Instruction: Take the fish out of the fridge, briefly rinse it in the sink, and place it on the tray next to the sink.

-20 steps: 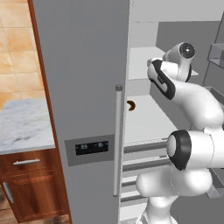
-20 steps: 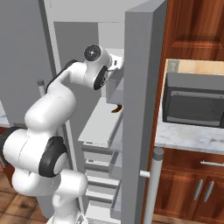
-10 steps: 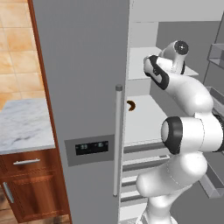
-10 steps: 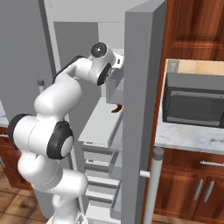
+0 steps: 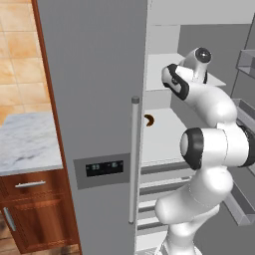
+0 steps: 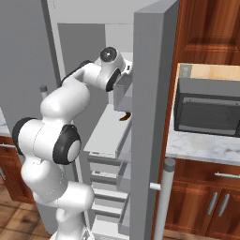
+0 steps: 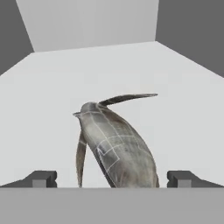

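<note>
My gripper (image 7: 111, 178) stood wide open, empty, either side of the fish (image 7: 116, 146) at lower centre on the fridge (image 5: 89, 99) shelf (image 7: 52, 100). I judged closing might squirt its rounded body free.

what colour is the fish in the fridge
Mottled grey-silver with darker brownish patches and dark fins; the fish shows best in the hand view.

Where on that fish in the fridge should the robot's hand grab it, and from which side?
Probably across the thick middle of the fish, coming straight in from the open front of the fridge. The fish lies lengthwise between the two open fingertips, so its rounded flanks face them. The thin fins sticking out up front look too slim to hold.
</note>
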Available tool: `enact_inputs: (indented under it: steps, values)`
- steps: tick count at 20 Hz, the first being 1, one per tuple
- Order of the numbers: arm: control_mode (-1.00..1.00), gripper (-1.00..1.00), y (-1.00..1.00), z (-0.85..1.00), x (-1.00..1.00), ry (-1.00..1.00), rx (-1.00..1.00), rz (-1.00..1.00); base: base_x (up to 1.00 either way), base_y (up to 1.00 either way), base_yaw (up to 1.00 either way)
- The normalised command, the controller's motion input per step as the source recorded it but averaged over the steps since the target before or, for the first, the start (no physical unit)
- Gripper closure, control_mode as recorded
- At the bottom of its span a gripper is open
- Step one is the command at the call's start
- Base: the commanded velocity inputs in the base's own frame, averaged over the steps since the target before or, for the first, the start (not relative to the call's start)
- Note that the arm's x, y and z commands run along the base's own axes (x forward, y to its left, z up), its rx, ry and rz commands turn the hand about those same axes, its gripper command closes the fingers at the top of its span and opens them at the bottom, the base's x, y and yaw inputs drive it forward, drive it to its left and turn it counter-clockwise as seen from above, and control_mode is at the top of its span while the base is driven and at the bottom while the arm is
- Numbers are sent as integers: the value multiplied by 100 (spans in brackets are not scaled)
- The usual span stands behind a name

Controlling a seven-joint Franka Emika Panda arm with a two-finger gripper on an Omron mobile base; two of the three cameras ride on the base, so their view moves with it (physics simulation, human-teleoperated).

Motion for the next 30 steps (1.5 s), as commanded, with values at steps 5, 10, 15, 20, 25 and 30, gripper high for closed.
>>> enact_inputs:
  steps: [5,10,15,20,25,30]
  values:
    - [-100,-100,-10,-16,25,0,1,1,0,0,0]
    - [-100,100,-9,-23,8,1,0,1,0,0,0]
    - [-100,100,2,0,-6,0,0,0,0,0,0]
    - [-100,100,18,0,-67,0,0,-1,0,0,0]
    - [-100,100,26,23,-100,-7,0,-3,0,0,0]
    - [-100,100,51,91,-100,-5,-1,0,0,0,0]
